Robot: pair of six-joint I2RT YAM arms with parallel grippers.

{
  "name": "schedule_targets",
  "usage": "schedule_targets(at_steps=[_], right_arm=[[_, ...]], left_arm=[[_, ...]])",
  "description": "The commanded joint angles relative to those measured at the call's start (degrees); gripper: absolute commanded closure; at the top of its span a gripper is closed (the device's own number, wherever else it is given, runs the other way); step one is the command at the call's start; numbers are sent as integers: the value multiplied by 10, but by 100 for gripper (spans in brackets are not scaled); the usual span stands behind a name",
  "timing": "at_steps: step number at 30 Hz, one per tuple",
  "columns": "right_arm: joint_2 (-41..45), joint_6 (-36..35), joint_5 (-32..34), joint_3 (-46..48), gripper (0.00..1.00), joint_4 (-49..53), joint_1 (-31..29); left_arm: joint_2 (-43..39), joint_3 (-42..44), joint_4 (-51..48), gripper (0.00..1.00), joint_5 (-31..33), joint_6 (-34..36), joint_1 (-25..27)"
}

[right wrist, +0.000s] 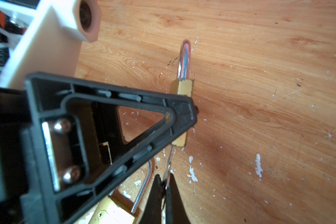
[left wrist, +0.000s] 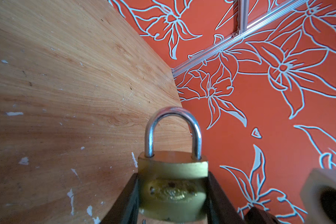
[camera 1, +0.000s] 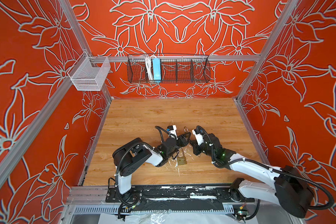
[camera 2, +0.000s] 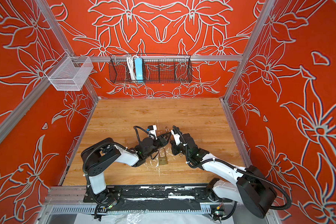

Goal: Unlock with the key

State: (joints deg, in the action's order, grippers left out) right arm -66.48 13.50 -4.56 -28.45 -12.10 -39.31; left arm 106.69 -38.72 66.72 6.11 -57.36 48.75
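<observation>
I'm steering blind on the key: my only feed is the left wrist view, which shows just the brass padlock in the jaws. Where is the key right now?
Observer: The right gripper is shut on the key. In the right wrist view its blade reaches the end of the padlock opposite the shackle, and the left gripper holds that padlock.
Operator: Anything loose on the table?
Observer: Yes, a second padlock lies flat on the table, on the arm-base side of the two grippers, in both top views.
</observation>
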Motion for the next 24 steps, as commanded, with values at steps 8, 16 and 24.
schedule_targets(at_steps=[8,16,24], right_arm=[[10,-29,-103,-59,98,-187,-19],[16,-26,-114,-60,98,-189,-17],[17,-23,-114,-63,99,-187,-15]], left_arm=[[14,-24,3,100,-200,8,58],[14,-36,-40,100,-202,26,61],[17,-45,-45,100,-223,33,63]])
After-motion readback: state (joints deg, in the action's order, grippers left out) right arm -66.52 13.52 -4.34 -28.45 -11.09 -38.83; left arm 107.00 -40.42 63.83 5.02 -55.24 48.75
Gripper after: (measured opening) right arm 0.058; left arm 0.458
